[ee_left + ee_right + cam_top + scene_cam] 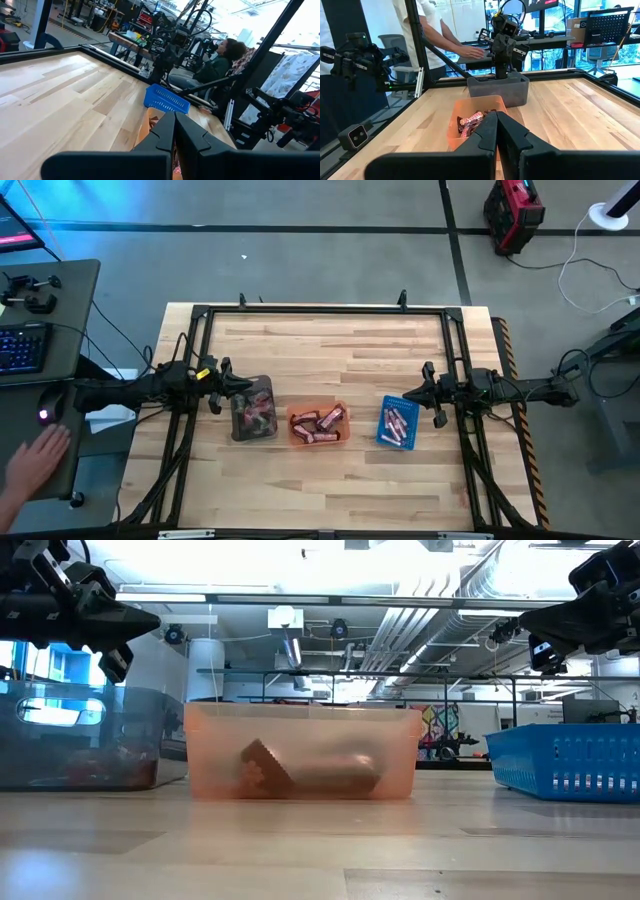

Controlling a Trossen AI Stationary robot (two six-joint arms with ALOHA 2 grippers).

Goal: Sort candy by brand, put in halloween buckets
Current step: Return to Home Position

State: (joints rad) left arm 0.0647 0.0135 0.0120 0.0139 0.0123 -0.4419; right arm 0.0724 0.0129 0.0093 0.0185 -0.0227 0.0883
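Observation:
Three buckets stand in a row on the wooden table: dark grey (253,408), translucent orange (318,423) and blue (398,423). Candy lies in each: pink and red pieces (256,416) in the grey one, reddish-brown bars (322,425) in the orange one, pink pieces (399,420) in the blue one. My left gripper (243,385) hovers shut over the grey bucket's left end, raised above it (140,622). My right gripper (412,393) hovers shut at the blue bucket's right end, also raised (515,625). In both wrist views the fingers (175,131) (497,131) lie closed together, with nothing between them.
A black frame (320,310) runs around the table's working area. A person's hand (35,460) rests on a desk left of the table, beside a keyboard (22,345). Bare wood lies on the table's far half (330,350) and near strip (320,490).

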